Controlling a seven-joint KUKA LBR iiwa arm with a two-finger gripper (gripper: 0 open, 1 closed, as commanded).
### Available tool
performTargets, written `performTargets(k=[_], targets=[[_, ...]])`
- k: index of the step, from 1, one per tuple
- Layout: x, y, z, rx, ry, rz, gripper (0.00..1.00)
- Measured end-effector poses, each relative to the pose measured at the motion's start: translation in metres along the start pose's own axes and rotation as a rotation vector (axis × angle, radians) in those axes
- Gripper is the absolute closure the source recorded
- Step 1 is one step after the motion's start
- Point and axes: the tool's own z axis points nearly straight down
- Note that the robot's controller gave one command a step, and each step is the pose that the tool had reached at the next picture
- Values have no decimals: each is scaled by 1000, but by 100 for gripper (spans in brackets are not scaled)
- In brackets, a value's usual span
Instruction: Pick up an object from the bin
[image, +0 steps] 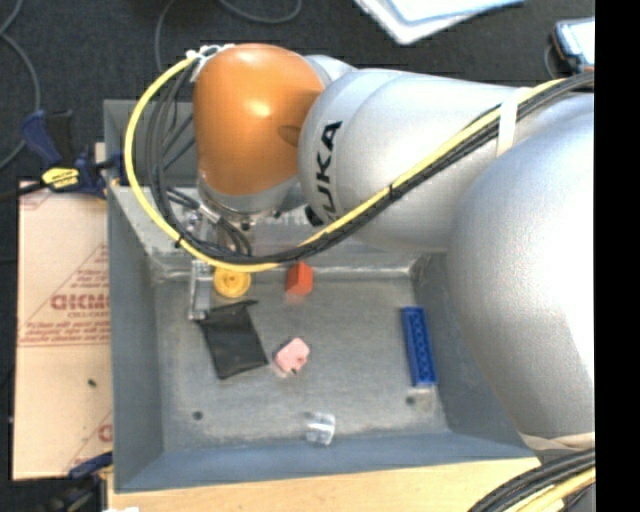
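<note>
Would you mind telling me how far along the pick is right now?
Done: the gripper is down in the far left corner of the bin. In hand: it hangs beside the yellow round piece, at the edge of the black flat sheet; its grip is unclear. Left: gripping and lifting. The orange block, pink piece, blue brick and clear piece lie untouched on the floor.

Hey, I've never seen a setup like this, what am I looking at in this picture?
This is a silver KUKA robot arm with an orange cover, seen by one camera looking down from above. It reaches in from the right over a grey metal bin. Its jaws hang near the back left, by a yellow round piece and a black flat square. Also loose: an orange block, a pink piece, a long blue brick and a small clear piece. Whether anything is held, I cannot tell.
</note>
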Motion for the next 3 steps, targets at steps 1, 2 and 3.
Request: performTargets(k=[1,2,3], targets=[[26,-48,55,5,12,46,0],[39,-53,60,0,-1,-151,0],[42,-56,126,2,4,-337,0]])
